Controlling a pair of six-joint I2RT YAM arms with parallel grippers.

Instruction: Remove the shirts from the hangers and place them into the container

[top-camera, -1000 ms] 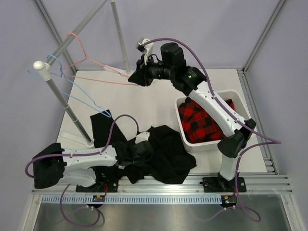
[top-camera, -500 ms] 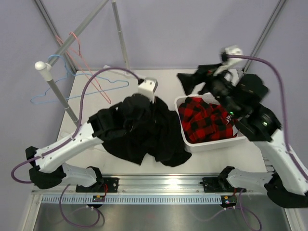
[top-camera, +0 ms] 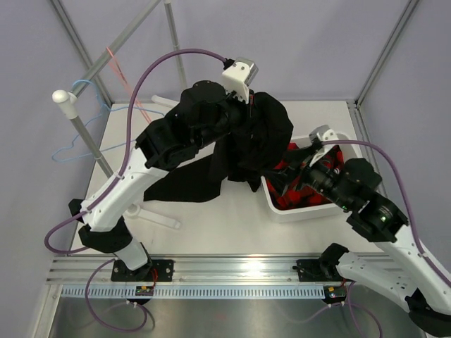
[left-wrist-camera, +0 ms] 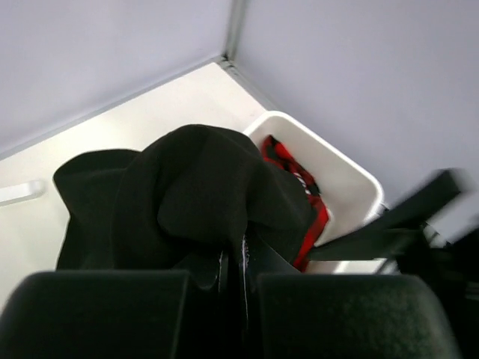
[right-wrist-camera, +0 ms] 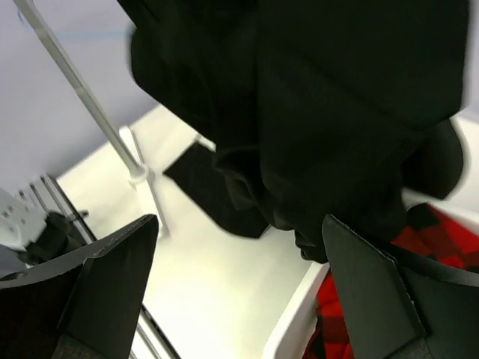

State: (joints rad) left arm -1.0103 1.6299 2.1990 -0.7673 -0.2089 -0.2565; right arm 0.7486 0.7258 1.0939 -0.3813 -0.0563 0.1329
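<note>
The black shirt (top-camera: 239, 151) hangs from my raised left gripper (top-camera: 248, 104), which is shut on a bunch of its fabric (left-wrist-camera: 194, 187). The cloth drapes down to the table and over the left rim of the white container (top-camera: 310, 209). Inside the container lies the red-and-black plaid shirt (top-camera: 313, 193), also seen in the left wrist view (left-wrist-camera: 288, 161). My right gripper (top-camera: 285, 176) stands open at the container's left side, beside the hanging black shirt (right-wrist-camera: 337, 112), with nothing between its fingers (right-wrist-camera: 112, 277). The light blue hanger (top-camera: 77, 141) and the pink hanger (top-camera: 123, 77) hang bare on the rack.
The rack's grey-white pole (top-camera: 84, 137) slants up at the left, its white foot (top-camera: 155, 215) on the table. Frame posts (top-camera: 387, 53) stand at the back corners. The metal rail (top-camera: 232, 285) with both arm bases runs along the near edge.
My left arm has lifted the black shirt from the table and carried it right, to the container. My right gripper has opened and come across to the container. The hangers swing.
</note>
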